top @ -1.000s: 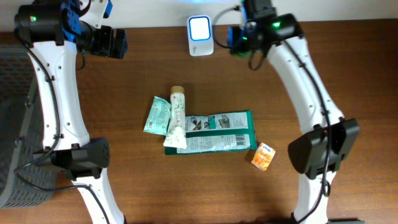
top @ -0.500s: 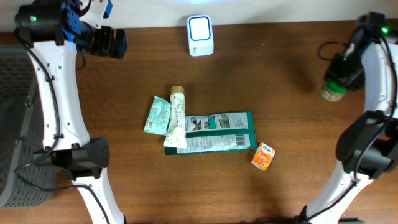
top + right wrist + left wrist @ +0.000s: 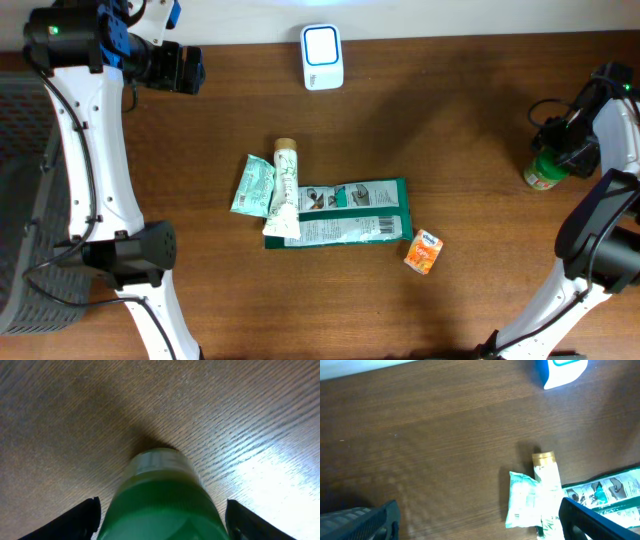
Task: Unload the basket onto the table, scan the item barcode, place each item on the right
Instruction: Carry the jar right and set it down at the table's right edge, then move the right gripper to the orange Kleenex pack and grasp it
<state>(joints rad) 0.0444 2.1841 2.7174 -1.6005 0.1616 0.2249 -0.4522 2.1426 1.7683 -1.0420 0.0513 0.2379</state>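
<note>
**Green bottle sat between the right arm's parted fingers, far from the scanner**

At the right edge of the overhead view, a green plastic bottle [image 3: 543, 172] with an orange lower part stood on the dark wooden table [image 3: 450, 110], seemingly upright. The right gripper [image 3: 161, 510] sat directly over it. Its fingers were spread, with a sliver of table showing on each side, so it appeared to be gripping nothing. The white barcode scanner [image 3: 322, 45], its face glowing blue, lay well apart at top centre. The left gripper [image 3: 479, 510], wide apart and empty, hovered at upper left. The right arm was by far the nearer to the bottle.
</note>
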